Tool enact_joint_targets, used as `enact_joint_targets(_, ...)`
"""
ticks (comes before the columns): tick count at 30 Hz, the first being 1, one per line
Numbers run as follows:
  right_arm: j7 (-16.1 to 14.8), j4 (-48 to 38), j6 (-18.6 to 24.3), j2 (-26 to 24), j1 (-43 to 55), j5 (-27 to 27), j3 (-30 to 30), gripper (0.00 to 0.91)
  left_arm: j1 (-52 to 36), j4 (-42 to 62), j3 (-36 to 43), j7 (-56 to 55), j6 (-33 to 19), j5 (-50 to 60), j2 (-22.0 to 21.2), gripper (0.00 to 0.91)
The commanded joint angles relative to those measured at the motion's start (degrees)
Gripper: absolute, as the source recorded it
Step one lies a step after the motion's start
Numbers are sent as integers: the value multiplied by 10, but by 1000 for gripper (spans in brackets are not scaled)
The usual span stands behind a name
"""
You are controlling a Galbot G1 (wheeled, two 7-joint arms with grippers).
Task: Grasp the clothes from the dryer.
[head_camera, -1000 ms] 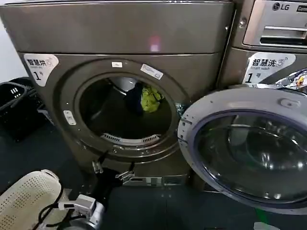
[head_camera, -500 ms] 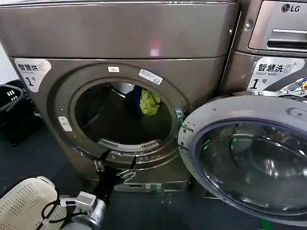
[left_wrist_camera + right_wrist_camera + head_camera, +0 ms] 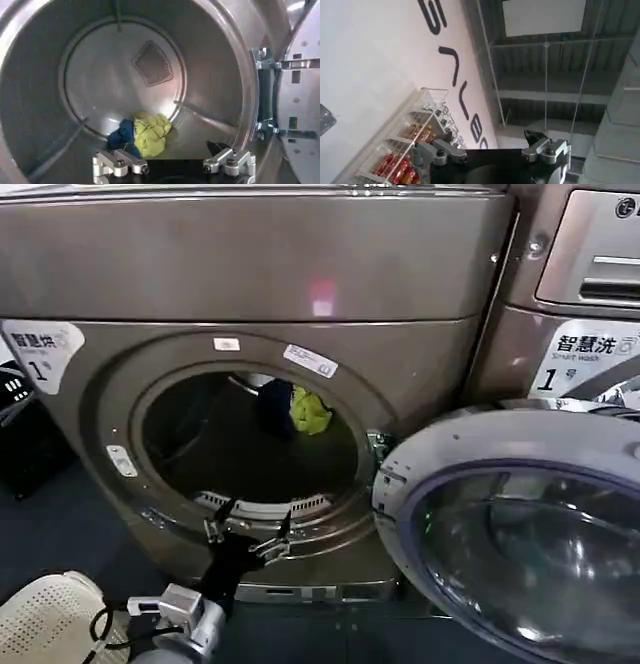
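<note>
The dryer point(image 3: 250, 264) faces me with its round porthole open. The clothes point(image 3: 298, 409), a lime yellow-green piece against a dark navy one, lie deep in the drum. My left gripper point(image 3: 248, 529) is open at the porthole's lower rim, short of the bundle, with nothing between its fingers. In the left wrist view the clothes point(image 3: 145, 134) rest on the drum floor just beyond the open left gripper point(image 3: 171, 150). My right gripper point(image 3: 489, 136) is open and empty, pointing up at a wall and ceiling away from the machine.
The dryer's door point(image 3: 520, 534) hangs open at the right, level with the porthole. Beside it stands the LG machine point(image 3: 590, 274). A white perforated basket point(image 3: 45, 619) sits at lower left and a black basket point(image 3: 15, 399) at far left.
The view has closed in on the dryer and shifted right. My left gripper has risen from below the porthole to its lower rim, still open. The clothes have not moved.
</note>
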Motion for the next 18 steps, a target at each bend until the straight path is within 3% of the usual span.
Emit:
enact_joint_targets(1, -1, -2, 1, -1, -2, 1, 3, 907, 1, 1, 2, 0, 0, -1, -1, 907)
enact_joint_targets(18, -3, -3, 1, -1, -7, 4, 9, 907, 5, -6, 1, 0, 1, 0, -1, 907)
